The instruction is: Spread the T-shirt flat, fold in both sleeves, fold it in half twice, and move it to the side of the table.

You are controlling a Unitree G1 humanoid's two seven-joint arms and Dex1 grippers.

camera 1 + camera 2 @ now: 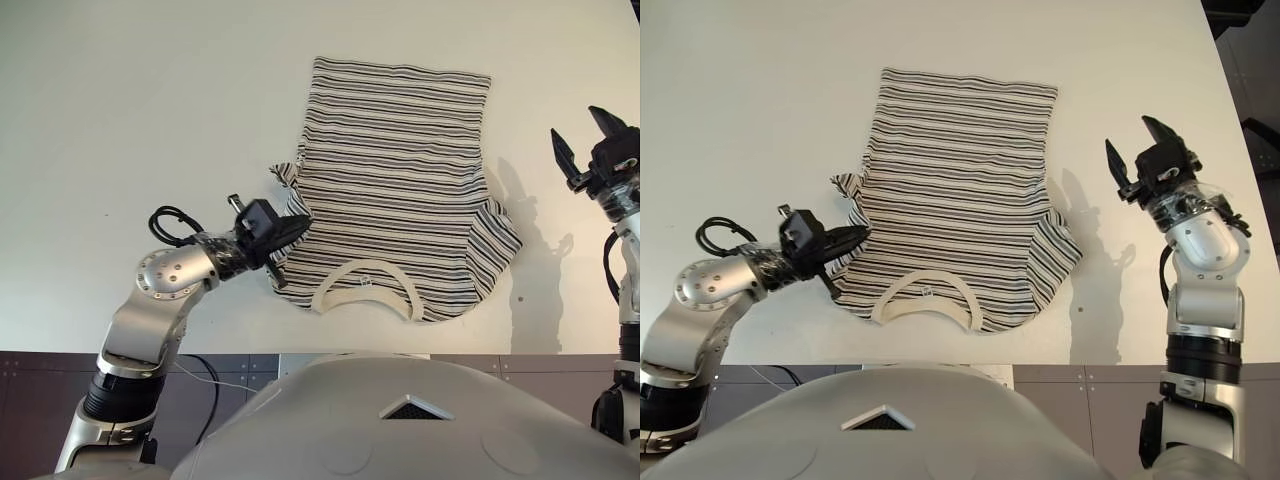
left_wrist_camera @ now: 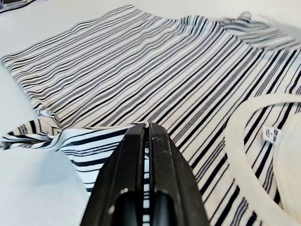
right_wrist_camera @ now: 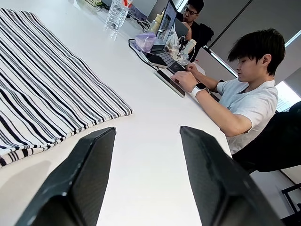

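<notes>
Pinching one T-shirt (image 1: 395, 170) is the left end effector (image 1: 295, 228).

I am not finding any words or numbers here that I can read. A small white tag (image 1: 365, 282) is sitting inside the pale collar (image 1: 330, 291) of the striped T-shirt (image 1: 395, 170), in the lower middle of the left eye view. In the left wrist view the tag is showing a few tiny dark marks, but they are looking too small to make out. In the right wrist view a clear bottle (image 3: 116, 15) and an open laptop (image 3: 168, 21) are standing far off on the white table (image 3: 155, 141). Nothing on them is coming out clear enough to read.
</notes>
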